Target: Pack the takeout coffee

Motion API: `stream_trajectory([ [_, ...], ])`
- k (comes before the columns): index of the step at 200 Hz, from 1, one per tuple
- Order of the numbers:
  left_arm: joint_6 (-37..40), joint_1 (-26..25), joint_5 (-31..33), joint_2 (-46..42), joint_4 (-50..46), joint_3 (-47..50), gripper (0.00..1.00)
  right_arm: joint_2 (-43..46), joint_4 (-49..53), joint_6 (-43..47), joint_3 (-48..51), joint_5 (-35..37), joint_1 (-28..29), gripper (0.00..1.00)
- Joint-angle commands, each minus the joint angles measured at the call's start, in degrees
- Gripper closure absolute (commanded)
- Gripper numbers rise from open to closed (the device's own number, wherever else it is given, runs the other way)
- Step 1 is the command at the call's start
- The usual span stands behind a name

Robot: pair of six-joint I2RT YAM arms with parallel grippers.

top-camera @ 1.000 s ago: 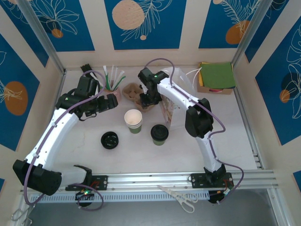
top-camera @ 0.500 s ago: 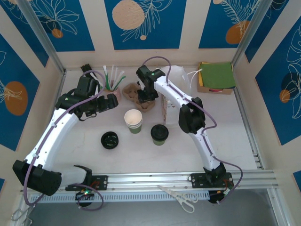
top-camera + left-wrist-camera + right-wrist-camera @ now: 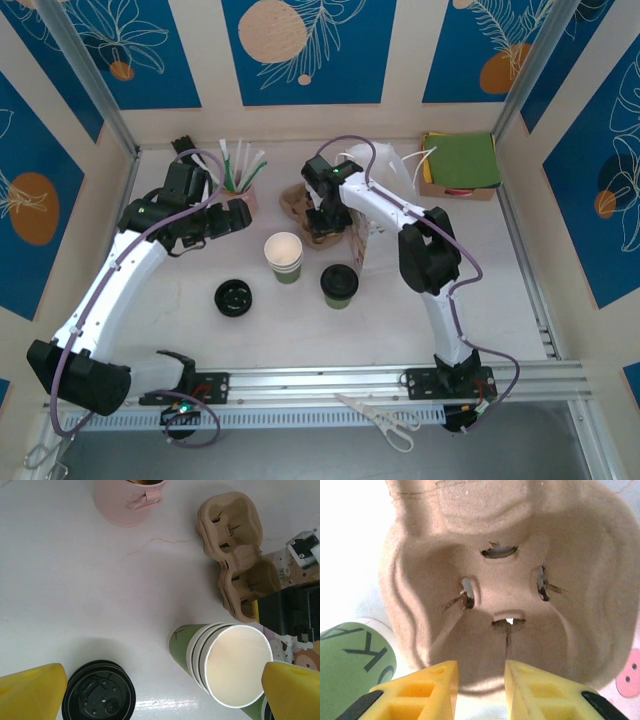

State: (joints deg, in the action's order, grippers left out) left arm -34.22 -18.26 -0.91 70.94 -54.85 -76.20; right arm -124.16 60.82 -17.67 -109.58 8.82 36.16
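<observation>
Takeout coffee [image 3: 339, 284], a dark green cup with its black lid on, stands upright on the white desk [image 3: 300, 335] near the middle, just right of the stack of lidless green cups [image 3: 284, 256] and near the foot of the printed white bag [image 3: 358, 246]. A lone black lid [image 3: 233, 297] lies to the left of the stack, apart from it. Behind the stack, the right hand [image 3: 322, 224] reaches down onto the brown pulp cup carrier [image 3: 305, 203]; the right wrist view shows its yellow fingers [image 3: 437, 687] drawn close together, with a small gap between them, over the carrier's near rim. The left hand [image 3: 236, 215] hangs above the desk left of the stack with its jaws spread wide and nothing between them. A pink holder [image 3: 129, 502] stands at the back, left of the carrier.
</observation>
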Motion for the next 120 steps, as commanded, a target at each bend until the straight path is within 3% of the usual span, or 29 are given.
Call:
stream_trajectory([
  [1, -0.19, 0.59, -1.5, -0.32, 0.79, 0.71, 0.0, 2.96, -0.74, -0.8, 0.19, -0.05, 0.69, 0.69],
  [120, 0.33, 0.41, -5.24, -2.92, 3.28, 4.49, 0.0, -6.36, -3.25, 0.57, -13.0, 2.11, 1.02, 0.62],
])
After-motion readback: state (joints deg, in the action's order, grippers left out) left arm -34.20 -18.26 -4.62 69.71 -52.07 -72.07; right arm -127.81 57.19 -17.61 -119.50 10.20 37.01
